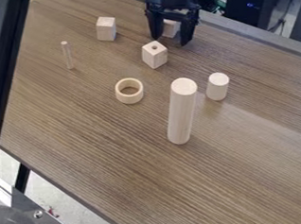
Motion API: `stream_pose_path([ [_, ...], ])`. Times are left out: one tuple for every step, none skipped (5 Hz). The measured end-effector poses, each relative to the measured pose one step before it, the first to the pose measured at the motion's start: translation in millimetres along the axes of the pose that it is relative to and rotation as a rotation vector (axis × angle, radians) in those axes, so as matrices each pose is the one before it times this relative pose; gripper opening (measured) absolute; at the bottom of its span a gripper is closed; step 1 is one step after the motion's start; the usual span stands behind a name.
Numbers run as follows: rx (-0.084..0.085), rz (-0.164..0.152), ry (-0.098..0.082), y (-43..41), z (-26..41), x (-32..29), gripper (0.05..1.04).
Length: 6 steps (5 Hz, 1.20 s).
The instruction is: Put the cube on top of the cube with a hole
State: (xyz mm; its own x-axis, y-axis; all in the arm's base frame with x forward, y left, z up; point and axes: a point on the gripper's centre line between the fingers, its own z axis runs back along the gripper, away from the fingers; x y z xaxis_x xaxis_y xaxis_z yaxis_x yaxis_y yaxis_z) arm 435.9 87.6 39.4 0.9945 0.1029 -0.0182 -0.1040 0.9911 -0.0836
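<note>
Black pincer (170,42) hangs spread, fingers pointing down.

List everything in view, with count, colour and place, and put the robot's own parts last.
cube with a hole: 1, pale wood, upper middle
plain cube: 1, pale wood, upper left
partly hidden block: 1, pale wood, seen between the claw's fingers
thin dowel: 1, pale wood, left
ring: 1, pale wood, left of centre
tall cylinder: 1, pale wood, centre
short cylinder: 1, pale wood, right of the tall one
table: 1, brown wood grain, beneath them
upright post: 1, black, left edge
claw: 1, black, top centre
</note>
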Motion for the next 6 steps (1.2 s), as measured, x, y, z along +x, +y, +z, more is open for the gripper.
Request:
stream_pose_path([
  [0.0584, 0.0881, 0.0425, 7.04, -5.75, 2.01, 0.999],
  [0.0032, 0.0041, -0.0014, -0.1, -2.16, 2.15, 0.999],
  [0.0018, -0.0021, -0.0122, 0.46, -2.18, 7.34, 0.999],
  [0.0033, -0.0098, -0.0091, 0.6, -0.63, 3.97, 0.999],
  [0.0032, -0.0314, -0.0029, 0.7, -0.55, 5.87, 0.999],
  [0.0066, -0.0546, -0.0055, 1.31, -0.83, 4.95, 0.999],
])
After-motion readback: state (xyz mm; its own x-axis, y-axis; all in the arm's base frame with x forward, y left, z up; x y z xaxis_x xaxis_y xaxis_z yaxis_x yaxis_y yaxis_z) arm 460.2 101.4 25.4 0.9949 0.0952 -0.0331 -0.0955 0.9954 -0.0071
